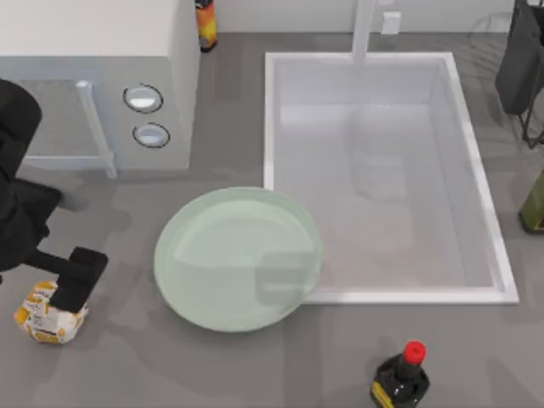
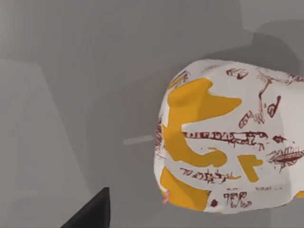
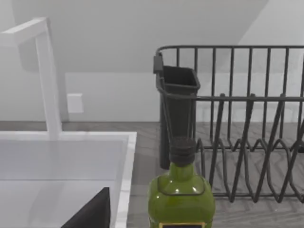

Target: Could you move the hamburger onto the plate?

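The hamburger [image 1: 47, 316], a small lump in white paper with orange-yellow print, lies on the grey counter at the front left, well left of the plate. It looms close in the left wrist view [image 2: 228, 147]. My left gripper [image 1: 75, 282] hangs just above its right-hand side, open, with nothing between the fingers; one dark fingertip [image 2: 92, 213] shows beside the wrapper. The plate [image 1: 238, 259], large, round and pale mint-green, sits bare at the middle of the counter, overlapping the sink's front-left corner. My right arm [image 1: 520, 59] is parked at the right, gripper open.
A white sink basin [image 1: 269, 127] with a faucet [image 1: 364, 30] takes up the right half. A white appliance [image 1: 93, 76] stands back left. A red-capped dark bottle [image 1: 402, 378] stands at the front; a green bottle [image 3: 180, 194] and a wire dish rack [image 3: 247, 118] stand far right.
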Action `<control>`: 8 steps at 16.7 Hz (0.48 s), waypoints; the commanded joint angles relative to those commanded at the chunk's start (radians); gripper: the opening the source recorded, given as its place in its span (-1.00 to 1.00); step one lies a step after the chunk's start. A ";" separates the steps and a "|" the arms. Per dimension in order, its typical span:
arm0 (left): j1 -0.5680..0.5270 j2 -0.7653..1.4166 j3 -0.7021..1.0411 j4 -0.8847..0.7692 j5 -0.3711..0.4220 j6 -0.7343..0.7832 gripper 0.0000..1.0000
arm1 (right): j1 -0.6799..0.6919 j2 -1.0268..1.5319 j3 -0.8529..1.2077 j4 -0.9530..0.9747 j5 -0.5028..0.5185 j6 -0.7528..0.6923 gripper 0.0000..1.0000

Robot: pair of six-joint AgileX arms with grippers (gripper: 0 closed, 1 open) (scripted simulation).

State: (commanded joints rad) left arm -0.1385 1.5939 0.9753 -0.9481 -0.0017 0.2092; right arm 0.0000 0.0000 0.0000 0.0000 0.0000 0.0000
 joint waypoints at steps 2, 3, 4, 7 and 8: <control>0.000 0.000 0.000 0.000 0.000 0.000 1.00 | 0.000 0.000 0.000 0.000 0.000 0.000 1.00; 0.005 -0.003 -0.003 0.002 0.000 -0.001 1.00 | 0.000 0.000 0.000 0.000 0.000 0.000 1.00; 0.005 -0.001 -0.005 0.006 0.000 0.000 1.00 | 0.000 0.000 0.000 0.000 0.000 0.000 1.00; 0.002 0.036 -0.043 0.075 0.000 0.003 1.00 | 0.000 0.000 0.000 0.000 0.000 0.000 1.00; 0.002 0.058 -0.063 0.120 0.000 0.003 1.00 | 0.000 0.000 0.000 0.000 0.000 0.000 1.00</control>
State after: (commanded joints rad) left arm -0.1363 1.6515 0.9126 -0.8284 -0.0017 0.2124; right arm 0.0000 0.0000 0.0000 0.0000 0.0000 0.0000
